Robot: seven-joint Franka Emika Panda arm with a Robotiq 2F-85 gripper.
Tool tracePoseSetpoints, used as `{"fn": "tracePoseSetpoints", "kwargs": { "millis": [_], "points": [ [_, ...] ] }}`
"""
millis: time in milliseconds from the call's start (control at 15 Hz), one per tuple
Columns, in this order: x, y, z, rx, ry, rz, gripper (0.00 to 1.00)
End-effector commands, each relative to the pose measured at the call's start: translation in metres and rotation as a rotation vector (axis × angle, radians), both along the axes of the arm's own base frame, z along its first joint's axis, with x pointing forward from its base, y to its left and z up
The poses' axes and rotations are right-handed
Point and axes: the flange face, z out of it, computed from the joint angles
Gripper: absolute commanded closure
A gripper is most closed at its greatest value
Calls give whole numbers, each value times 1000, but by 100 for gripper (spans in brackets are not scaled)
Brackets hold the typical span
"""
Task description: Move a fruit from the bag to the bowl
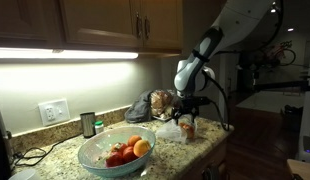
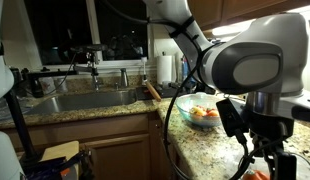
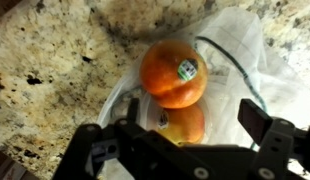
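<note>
Inside bag, orange just beyond spread fingers

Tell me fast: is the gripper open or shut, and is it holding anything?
Gripper: open, holding nothing, jaws spread above the orange fruit at the bag.

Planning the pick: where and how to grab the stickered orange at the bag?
Probably across its round middle, from straight above: the stickered orange lies seemingly uncovered in the opened bag, with a second fruit against one side.
</note>
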Motion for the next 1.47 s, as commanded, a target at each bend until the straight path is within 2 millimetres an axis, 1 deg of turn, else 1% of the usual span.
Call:
{"fn": "tracePoseSetpoints", "kwargs": {
  "millis": [0,267,533,800,1400],
  "points": [
    [-20,8,17,-3,36,-30,0],
    [-26,9,23,-14,70,-44,0],
    [-28,8,23,-15,84,-45,0],
    [-27,4,16,-13,85,-50,0],
    [-22,1,7,-17,66,-40,0]
  ]
}}
